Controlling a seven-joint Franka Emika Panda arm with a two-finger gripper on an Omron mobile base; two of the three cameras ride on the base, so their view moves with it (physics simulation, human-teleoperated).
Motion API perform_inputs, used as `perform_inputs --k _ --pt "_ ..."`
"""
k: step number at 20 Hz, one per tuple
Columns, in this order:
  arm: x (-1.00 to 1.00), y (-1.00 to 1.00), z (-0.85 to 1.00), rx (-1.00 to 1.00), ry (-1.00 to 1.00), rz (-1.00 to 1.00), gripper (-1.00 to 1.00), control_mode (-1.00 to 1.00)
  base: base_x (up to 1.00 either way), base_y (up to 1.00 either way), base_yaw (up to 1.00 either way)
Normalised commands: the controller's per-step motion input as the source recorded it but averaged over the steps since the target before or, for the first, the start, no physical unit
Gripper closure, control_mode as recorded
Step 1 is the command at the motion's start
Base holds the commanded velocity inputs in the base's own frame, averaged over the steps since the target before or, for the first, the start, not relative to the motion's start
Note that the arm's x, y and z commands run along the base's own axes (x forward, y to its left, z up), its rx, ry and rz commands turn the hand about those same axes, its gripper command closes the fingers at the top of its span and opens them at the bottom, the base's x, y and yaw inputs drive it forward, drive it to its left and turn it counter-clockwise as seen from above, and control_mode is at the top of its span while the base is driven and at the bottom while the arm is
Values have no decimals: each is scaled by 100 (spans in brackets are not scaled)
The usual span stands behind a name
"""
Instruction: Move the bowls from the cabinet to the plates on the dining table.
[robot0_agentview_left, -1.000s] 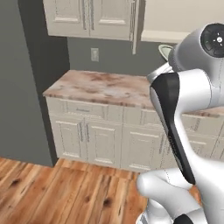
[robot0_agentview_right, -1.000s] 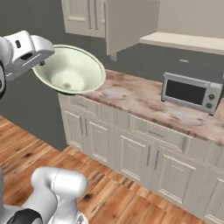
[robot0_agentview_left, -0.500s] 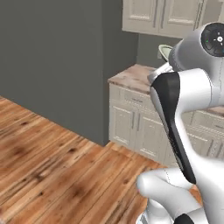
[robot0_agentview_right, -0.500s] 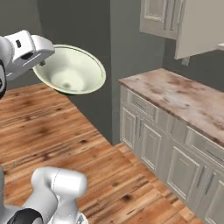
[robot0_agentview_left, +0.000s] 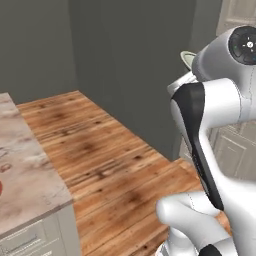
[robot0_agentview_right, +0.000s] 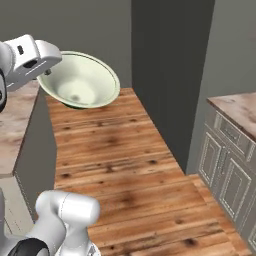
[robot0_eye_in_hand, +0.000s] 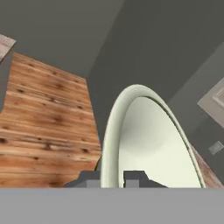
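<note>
You have the pale cream-green ceramic bowl (robot0_agentview_right: 80, 81) off the shelf and up in the air, carried high over the wooden floor (robot0_agentview_right: 125, 165). The gripper (robot0_eye_in_hand: 116, 178) is pinching its flared rim: in the hand view the 2 dark fingertips (robot0_eye_in_hand: 134, 177) sit either side of the rim's edge, one inside the bowl, one outside, at 6 o'clock of that view. In the right base view the bowl hangs tilted, its opening facing up and toward the camera, held from its 9 o'clock side by the white hand.

Treat it as stiff and smooth, probably glazed, so it is likely slippery and will chip or break if it drops. A rim pinch on 1 side leaves the whole weight hanging off the fingers; judge that it could swing or slide if you turn sharply. Keep the hold deep on the rim wall and move gently.

The marbled dining counter (robot0_agentview_left: 22, 165) shows at 8 o'clock in the left base view, with a sliver of red plate rim (robot0_agentview_left: 0, 188) at its far left edge. That is probably where the bowl goes.
</note>
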Motion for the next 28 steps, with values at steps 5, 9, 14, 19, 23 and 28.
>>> perform_inputs --k 5,9,14,19,23,28 --pt "0 0 0 0 0 0 100 100 -29 40 32" --pt "0 0 0 0 0 0 100 100 -23 81 12" --pt "0 0 0 0 0 0 100 100 -4 89 7" --pt "0 0 0 0 0 0 100 100 3 84 13" --pt "0 0 0 0 0 0 100 100 31 52 15" --pt "0 0 0 0 0 0 100 100 37 44 15"
